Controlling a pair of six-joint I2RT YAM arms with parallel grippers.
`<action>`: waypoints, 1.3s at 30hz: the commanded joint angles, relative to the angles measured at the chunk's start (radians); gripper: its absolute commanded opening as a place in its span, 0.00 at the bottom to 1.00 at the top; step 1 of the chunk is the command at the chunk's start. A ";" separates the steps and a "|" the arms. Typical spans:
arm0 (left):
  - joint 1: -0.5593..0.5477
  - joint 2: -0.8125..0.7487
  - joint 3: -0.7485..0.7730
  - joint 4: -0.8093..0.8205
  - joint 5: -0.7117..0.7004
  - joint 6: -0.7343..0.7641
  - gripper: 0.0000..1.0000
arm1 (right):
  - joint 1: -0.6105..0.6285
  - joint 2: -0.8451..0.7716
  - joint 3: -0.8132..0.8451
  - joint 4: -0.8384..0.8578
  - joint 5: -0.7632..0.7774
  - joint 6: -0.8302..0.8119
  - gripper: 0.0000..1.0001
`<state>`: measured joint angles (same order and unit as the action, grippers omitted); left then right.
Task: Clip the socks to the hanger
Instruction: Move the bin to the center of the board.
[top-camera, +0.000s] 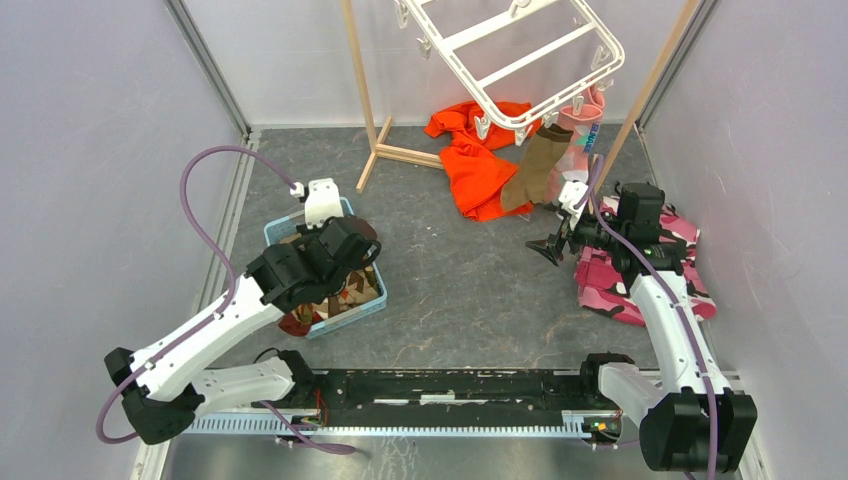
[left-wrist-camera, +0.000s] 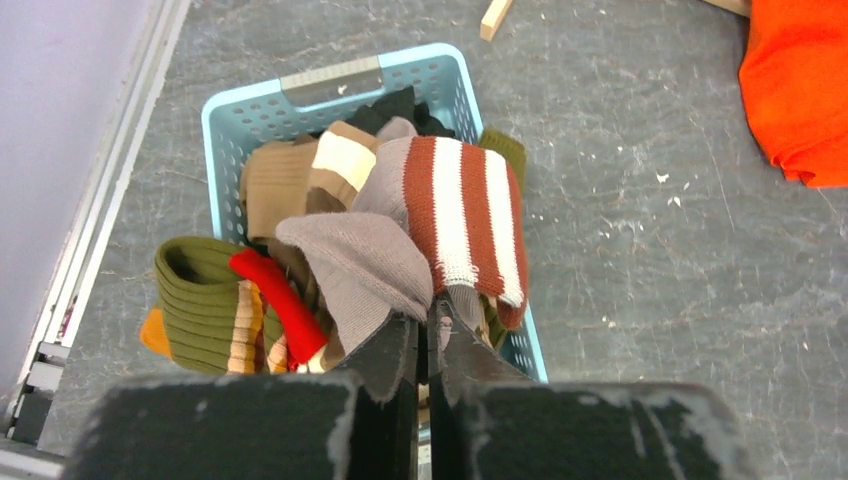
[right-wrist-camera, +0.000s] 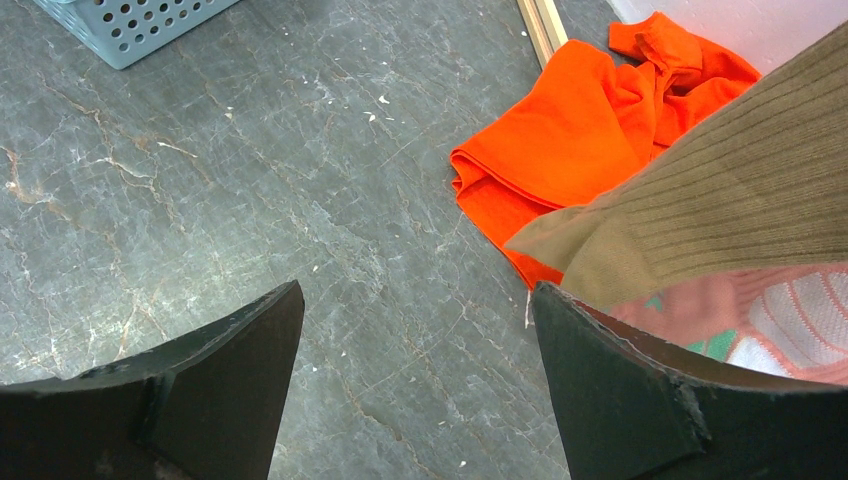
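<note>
The white hanger (top-camera: 520, 60) hangs tilted at the top of the top view. A brown sock (top-camera: 535, 165) and a pink sock (top-camera: 583, 115) hang from clips on its near edge. Several more socks lie heaped in a blue basket (left-wrist-camera: 330, 80). My left gripper (left-wrist-camera: 432, 315) is shut on a grey sock with rust-and-white stripes (left-wrist-camera: 400, 250) over the heap; it also shows over the basket in the top view (top-camera: 345, 262). My right gripper (right-wrist-camera: 417, 290) is open and empty above the floor, just below the brown sock (right-wrist-camera: 740, 190); it also shows in the top view (top-camera: 550, 245).
A large orange garment (top-camera: 475, 160) lies on the floor under the hanger. A pink camouflage cloth (top-camera: 640, 270) lies under my right arm. The wooden stand's foot (top-camera: 400, 152) stands at the back, and walls close both sides.
</note>
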<state>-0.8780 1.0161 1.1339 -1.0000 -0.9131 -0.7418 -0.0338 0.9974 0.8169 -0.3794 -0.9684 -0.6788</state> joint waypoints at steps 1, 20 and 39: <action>0.084 0.044 0.034 0.074 -0.074 0.105 0.02 | -0.003 0.005 0.042 0.004 -0.026 -0.012 0.90; 0.342 0.082 -0.147 0.215 0.100 0.181 0.02 | -0.003 0.010 0.043 -0.003 -0.030 -0.016 0.90; 0.447 0.035 0.032 0.368 0.094 0.329 0.02 | -0.004 0.078 0.079 -0.093 -0.034 -0.103 0.90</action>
<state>-0.4576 1.0420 1.1423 -0.6930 -0.8303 -0.4786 -0.0338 1.0565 0.8383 -0.4183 -0.9867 -0.7197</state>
